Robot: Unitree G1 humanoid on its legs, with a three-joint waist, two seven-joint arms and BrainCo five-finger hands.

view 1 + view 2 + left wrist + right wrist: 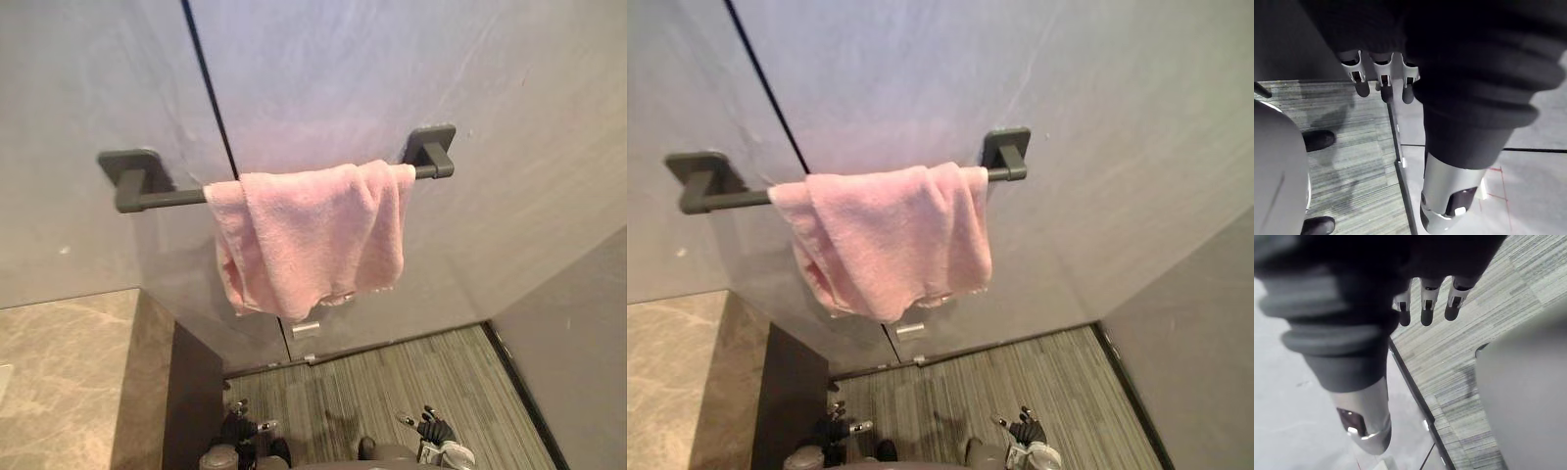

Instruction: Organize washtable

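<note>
The pink towel [309, 235] hangs over the dark grey towel bar [162, 199], which is fixed on the grey wall [411, 69] above the striped floor [392, 382]. The cloth is folded across the bar so that its own weight on both sides keeps it there. It sits toward the right bracket and stops just short of it, while the left part of the bar is bare. Its lower edge is not even, and the left corner reaches lower than the right one. I judge this place is chosen to keep the towel off the marble washtable [59, 372], whose corner shows at the lower left, and to let it dry. The left hand [1380, 81] is low, at my side, with fingers straight and relaxed and the thumb apart, and it has nothing in it. The right hand [1426, 308] is the same, fingers loose and pointing down, empty. Both are well apart from the towel, so I think the hanging step is finished, though the cloth could be spread more evenly along the bar.
</note>
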